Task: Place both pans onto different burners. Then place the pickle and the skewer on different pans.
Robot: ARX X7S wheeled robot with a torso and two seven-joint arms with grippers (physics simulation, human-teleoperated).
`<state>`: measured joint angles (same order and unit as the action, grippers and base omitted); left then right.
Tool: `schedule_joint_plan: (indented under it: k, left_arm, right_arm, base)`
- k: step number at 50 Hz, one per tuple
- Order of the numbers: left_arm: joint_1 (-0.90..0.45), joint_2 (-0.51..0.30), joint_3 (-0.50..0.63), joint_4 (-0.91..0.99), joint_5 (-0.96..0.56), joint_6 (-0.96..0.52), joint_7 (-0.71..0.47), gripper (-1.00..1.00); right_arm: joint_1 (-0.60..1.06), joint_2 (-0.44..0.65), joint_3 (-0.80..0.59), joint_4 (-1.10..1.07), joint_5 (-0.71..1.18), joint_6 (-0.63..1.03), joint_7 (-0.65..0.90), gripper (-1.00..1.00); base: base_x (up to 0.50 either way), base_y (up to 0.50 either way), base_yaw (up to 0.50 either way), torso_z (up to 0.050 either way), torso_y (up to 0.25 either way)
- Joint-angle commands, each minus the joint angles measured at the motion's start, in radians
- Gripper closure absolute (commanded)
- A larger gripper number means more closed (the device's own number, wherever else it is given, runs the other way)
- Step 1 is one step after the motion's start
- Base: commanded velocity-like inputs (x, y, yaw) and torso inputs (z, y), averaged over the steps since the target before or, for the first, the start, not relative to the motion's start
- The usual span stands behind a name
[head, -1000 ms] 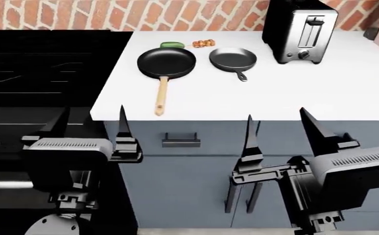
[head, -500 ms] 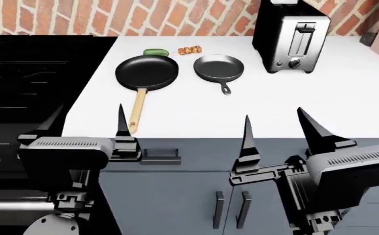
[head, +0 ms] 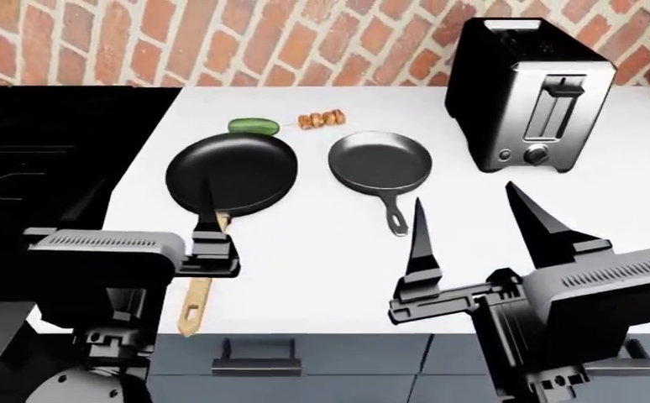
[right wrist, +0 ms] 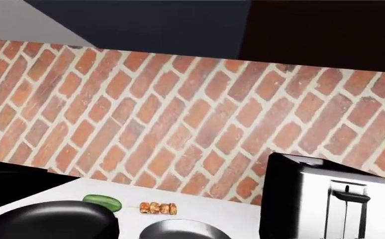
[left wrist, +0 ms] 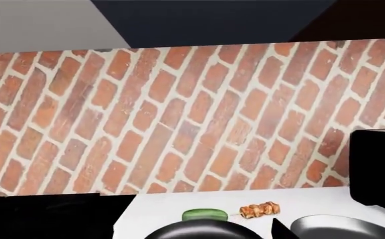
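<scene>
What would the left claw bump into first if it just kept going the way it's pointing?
Probably the black pan: the left end effector points toward the brick wall, and that pan lies right ahead in its wrist view, the pickle behind it. Its height is unclear; it might pass above.

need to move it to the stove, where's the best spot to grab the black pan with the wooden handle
Grip the wooden handle, not the rim. It is long and thin and runs from the black pan toward the counter's front edge, so it fits between open jaws. Coming from above with the left gripper looks best, as it is already over that handle.
</scene>
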<state>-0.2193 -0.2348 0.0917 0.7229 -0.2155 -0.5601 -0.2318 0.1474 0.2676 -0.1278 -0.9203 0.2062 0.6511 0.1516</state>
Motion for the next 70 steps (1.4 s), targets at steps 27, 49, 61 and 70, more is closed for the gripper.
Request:
schedule_joint_plan:
  k: [27, 49, 61, 70]
  left_arm:
    - [-0.016, -0.030, -0.045, 0.096, -0.117, -0.127, 0.000, -1.00]
    - [-0.015, -0.044, -0.072, 0.121, -0.161, -0.148, -0.005, -1.00]
    - [-0.020, -0.052, -0.086, 0.140, -0.186, -0.171, -0.013, -1.00]
    - [-0.024, -0.055, -0.100, 0.146, -0.205, -0.179, -0.018, -1.00]
  right_arm:
    - [0.059, 0.009, -0.005, -0.045, 0.091, 0.186, 0.065, -1.00]
    - [0.412, -0.075, 0.023, 0.112, 0.230, 0.798, 0.090, -1.00]
    - [0.415, -0.088, 0.028, 0.250, 0.229, 0.792, 0.089, -1.00]
    - [0.417, -0.096, -0.001, 0.324, 0.226, 0.771, 0.091, -1.00]
  base:
    - [0.26, 0.00, 0.00, 0.000, 0.000]
    - [0.00, 0.00, 0.00, 0.000, 0.000]
    - [0.00, 0.00, 0.00, 0.000, 0.000]
    - [0.00, 0.00, 0.00, 0.000, 0.000]
